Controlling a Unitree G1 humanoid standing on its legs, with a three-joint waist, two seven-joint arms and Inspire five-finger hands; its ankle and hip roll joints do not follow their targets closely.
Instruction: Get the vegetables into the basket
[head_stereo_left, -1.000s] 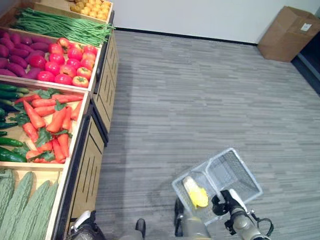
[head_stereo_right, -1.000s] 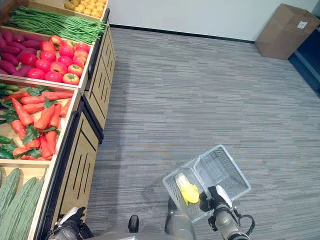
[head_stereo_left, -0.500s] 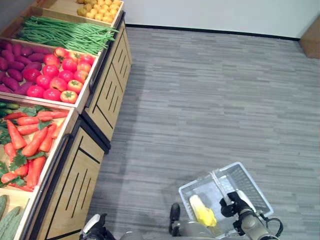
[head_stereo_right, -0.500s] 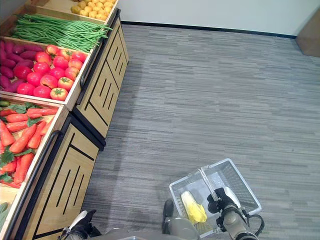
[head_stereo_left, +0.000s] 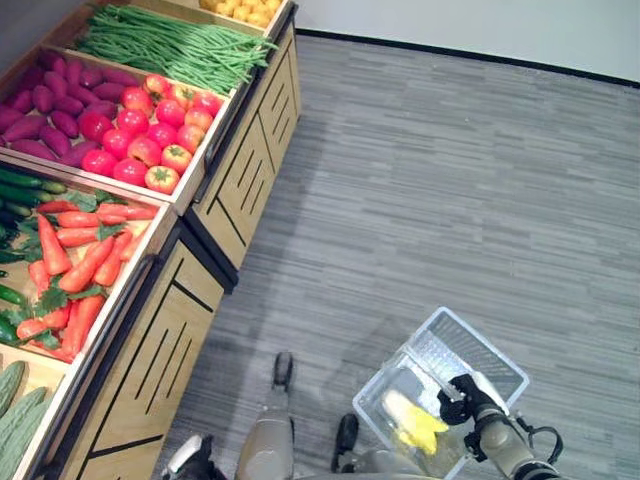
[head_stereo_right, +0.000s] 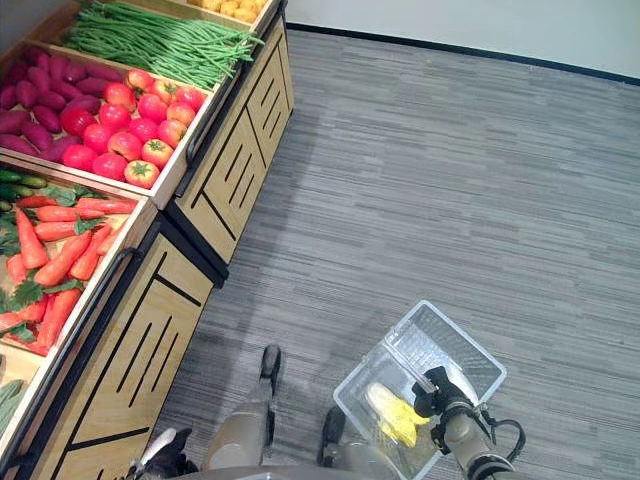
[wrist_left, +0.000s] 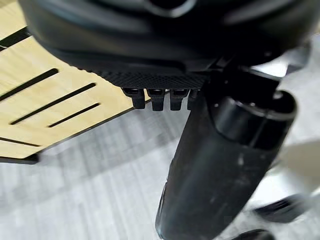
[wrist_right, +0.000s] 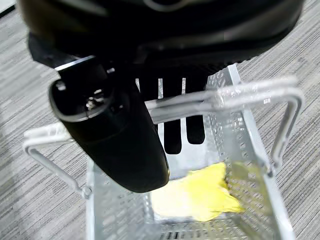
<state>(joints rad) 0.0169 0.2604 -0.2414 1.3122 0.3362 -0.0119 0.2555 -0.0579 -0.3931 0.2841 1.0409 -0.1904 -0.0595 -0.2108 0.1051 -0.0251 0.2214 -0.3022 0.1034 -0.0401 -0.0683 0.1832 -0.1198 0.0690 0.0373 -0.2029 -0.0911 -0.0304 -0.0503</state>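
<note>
A translucent plastic basket (head_stereo_left: 478, 352) hangs low over the floor at the lower right. My right hand (head_stereo_left: 462, 392) is shut on its plastic handles (wrist_right: 220, 100), fingers curled under them. A yellow vegetable (wrist_right: 200, 194) lies in the basket's bottom (head_stereo_left: 412, 420). The wooden stand on the left holds carrots (head_stereo_left: 80, 262), tomatoes (head_stereo_left: 150, 135), green beans (head_stereo_left: 170, 45), purple sweet potatoes (head_stereo_left: 50, 110), cucumbers (head_stereo_left: 20, 190) and pale green gourds (head_stereo_left: 15, 410). My left hand (head_stereo_left: 188, 458) hangs low beside the stand's front panel (wrist_left: 45, 90), fingers (wrist_left: 155, 98) relaxed and holding nothing.
The stand's slatted wooden front (head_stereo_left: 165, 355) runs along the left. Grey striped carpet (head_stereo_left: 430, 190) stretches to the right and back as far as a white wall (head_stereo_left: 500, 25). Yellow produce (head_stereo_left: 245, 8) fills the farthest crate.
The whole picture has shifted, so the camera has moved; the cardboard box has left the picture. The basket stays in my right hand with the yellow vegetable inside.
</note>
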